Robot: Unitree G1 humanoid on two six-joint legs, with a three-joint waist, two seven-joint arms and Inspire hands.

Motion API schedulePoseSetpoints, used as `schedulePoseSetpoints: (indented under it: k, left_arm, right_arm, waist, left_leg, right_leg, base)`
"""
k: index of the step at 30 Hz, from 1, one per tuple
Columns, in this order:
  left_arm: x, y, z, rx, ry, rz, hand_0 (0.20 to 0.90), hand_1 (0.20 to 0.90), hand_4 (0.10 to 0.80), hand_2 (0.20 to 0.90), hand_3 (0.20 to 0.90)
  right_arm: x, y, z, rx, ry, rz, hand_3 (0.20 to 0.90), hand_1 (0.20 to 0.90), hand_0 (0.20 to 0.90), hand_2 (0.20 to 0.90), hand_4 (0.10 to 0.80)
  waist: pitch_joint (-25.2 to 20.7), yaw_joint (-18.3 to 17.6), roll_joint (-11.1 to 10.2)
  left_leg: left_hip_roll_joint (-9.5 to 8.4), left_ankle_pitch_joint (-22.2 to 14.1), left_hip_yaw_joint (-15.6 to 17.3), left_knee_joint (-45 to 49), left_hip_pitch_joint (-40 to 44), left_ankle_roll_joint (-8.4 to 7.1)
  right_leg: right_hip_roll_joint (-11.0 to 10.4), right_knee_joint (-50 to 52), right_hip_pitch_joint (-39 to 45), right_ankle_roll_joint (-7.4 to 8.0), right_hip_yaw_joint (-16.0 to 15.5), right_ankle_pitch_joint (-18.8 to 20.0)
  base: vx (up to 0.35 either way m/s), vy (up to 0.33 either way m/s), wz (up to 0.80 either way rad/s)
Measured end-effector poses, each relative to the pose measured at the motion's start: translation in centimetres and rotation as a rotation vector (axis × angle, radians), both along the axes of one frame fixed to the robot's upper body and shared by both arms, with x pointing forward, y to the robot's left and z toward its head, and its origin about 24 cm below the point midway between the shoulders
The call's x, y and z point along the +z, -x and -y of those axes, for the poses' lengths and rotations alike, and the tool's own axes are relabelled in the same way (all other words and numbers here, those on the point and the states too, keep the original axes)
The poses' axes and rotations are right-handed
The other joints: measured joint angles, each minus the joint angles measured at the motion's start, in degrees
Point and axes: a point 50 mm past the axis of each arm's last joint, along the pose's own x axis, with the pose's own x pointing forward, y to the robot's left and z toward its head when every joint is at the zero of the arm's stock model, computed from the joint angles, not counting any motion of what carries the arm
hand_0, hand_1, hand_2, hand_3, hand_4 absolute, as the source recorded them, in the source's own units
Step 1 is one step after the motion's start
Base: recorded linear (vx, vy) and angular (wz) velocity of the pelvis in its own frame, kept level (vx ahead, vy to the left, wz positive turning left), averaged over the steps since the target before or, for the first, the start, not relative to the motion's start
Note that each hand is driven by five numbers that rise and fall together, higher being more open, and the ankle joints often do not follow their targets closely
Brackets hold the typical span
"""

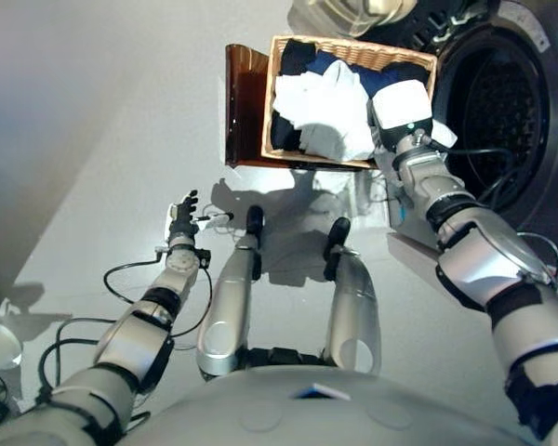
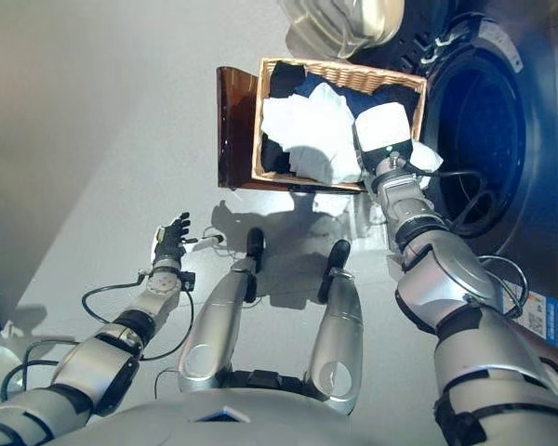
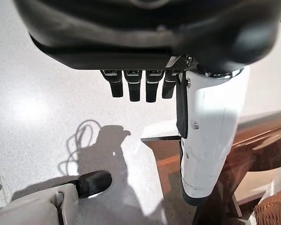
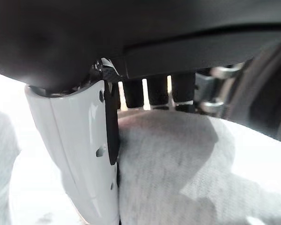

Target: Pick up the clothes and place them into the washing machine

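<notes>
Left robot hand (image 1: 182,212) open and low, right robot hand (image 4: 131,93) outstretched.

Robot arms and hands: appearance

Silver-grey arm shells with black joint bands. Left hand (image 1: 181,219) has dark fingers; right hand (image 1: 402,109) carries a white block-shaped housing. Each thumb bears a glossy white cover with small screw holes.

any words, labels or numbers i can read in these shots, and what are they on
No text can be read anywhere.
A blue and white sticker shows low beside the washing machine: its print is too small to read.
The wicker basket, the white clothes and both hands (left hand, right hand) show no writing.
</notes>
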Motion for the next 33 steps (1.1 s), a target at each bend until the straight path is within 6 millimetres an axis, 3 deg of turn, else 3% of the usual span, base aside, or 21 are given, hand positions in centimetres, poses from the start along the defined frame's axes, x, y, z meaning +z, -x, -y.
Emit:
schedulePoseSetpoints:
  k: [7, 11, 16, 23, 27, 33]
  left_arm:
    - [-1.4, 2.0, -0.5, 0.042, 0.011, -0.056, 0.900, 0.900, 0.800, 0.900, 0.900]
    - [-2.4, 3.8, -1.1, 0.082, 0.017, -0.101, 0.900, 0.900, 0.800, 0.900, 0.900]
    - [-3.2, 5.2, -1.6, 0.108, 0.014, -0.143, 0.900, 0.900, 0.800, 0.900, 0.900]
    - [-3.9, 6.5, -1.5, 0.117, 0.009, -0.187, 0.900, 0.900, 0.800, 0.900, 0.900]
    - [-4.6, 8.0, -1.6, 0.120, 0.001, -0.228, 0.900, 0.900, 0.800, 0.900, 0.900]
    - [-5.6, 10.3, -1.7, 0.133, 0.007, -0.290, 0.900, 0.900, 0.800, 0.900, 0.900]
  right_arm:
    - [-1.0, 0.9, -0.1, -0.019, -0.185, 0.022, 0.200, 0.200, 0.200, 0.200, 0.300]
    - [-2.6, 2.4, -0.3, -0.064, -0.468, 0.044, 0.200, 0.200, 0.200, 0.200, 0.300]
    - [-5.5, 4.5, -0.1, -0.173, -0.736, 0.010, 0.200, 0.200, 0.200, 0.200, 0.300]
    - [-9.1, 7.6, -0.1, -0.410, -1.269, 0.040, 0.200, 0.200, 0.200, 0.200, 0.300]
    - [-12.8, 11.1, -0.2, -0.587, -1.526, -0.010, 0.200, 0.200, 0.200, 0.200, 0.300]
    - [-15.7, 14.4, -0.8, -0.779, -1.865, 0.031, 0.200, 0.200, 0.200, 0.200, 0.300]
  waist:
    - [0.4, -1.0, 0.2]
    - [0.3, -1.7, 0.2]
    - [-0.4, -2.0, 0.5]
    - [-1.6, -3.3, 1.5]
    - [-3.9, -4.0, 1.8]
    - [-6.6, -5.0, 1.8]
  left_leg:
    - [-0.25, 2.9, 1.8, -10.2, 10.7, 0.92]
    - [-0.03, 3.9, 2.2, -15.4, 17.3, 1.08]
    - [-0.26, 4.0, 2.6, -17.7, 20.4, 1.05]
    - [-0.22, 4.6, 3.1, -18.8, 21.9, 0.47]
    - [-0.20, 4.6, 3.3, -18.9, 23.3, 0.47]
    - [-0.20, 3.7, 4.7, -19.2, 25.1, 0.47]
  right_leg:
    - [0.6, -11.6, 10.3, 1.40, 1.0, 4.5]
    - [0.9, -18.5, 17.4, 2.00, 0.7, 6.7]
    - [0.9, -25.0, 22.5, 2.48, 0.5, 8.9]
    - [0.9, -27.1, 24.9, 2.63, 1.0, 9.5]
    - [1.0, -27.1, 26.1, 2.64, 1.5, 9.7]
    - [1.0, -27.1, 26.9, 2.63, 3.3, 9.8]
  base:
    - [0.079, 0.007, -0.17]
    - [0.095, -0.014, -0.09]
    - [0.046, -0.016, -0.01]
    - [0.034, -0.008, 0.03]
    - [0.063, 0.007, -0.05]
    - [0.028, 0.020, -0.15]
